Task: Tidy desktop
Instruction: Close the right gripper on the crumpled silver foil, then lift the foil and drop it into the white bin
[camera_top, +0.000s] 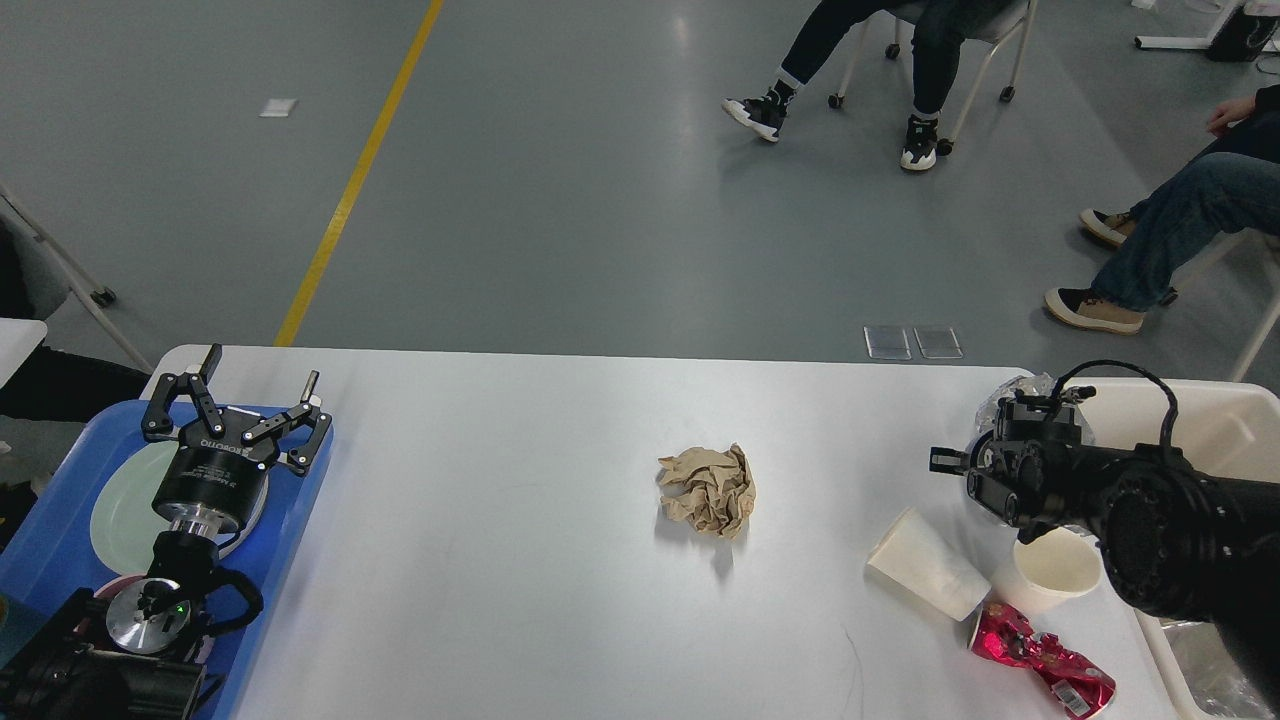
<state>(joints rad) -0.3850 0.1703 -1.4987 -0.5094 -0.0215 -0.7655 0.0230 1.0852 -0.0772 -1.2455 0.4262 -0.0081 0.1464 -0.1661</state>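
Note:
The white desktop (500, 580) carries a crumpled brown paper ball (708, 490) at its middle. Near the right edge lie a tipped white paper cup (925, 565), an upright paper cup (1055, 572) and a crushed red wrapper (1045, 662). My right gripper (1005, 430) hangs above the cups, dark and seen from behind. A wad of crumpled clear plastic (1008, 395) sits at its tip and rises with it. My left gripper (260, 375) stands open and empty over the blue tray (300, 500).
A beige bin (1215, 425) stands just off the table's right edge, beside my right arm. The blue tray at the left holds a pale green plate (120, 505). Seated people and chairs are on the floor beyond the table.

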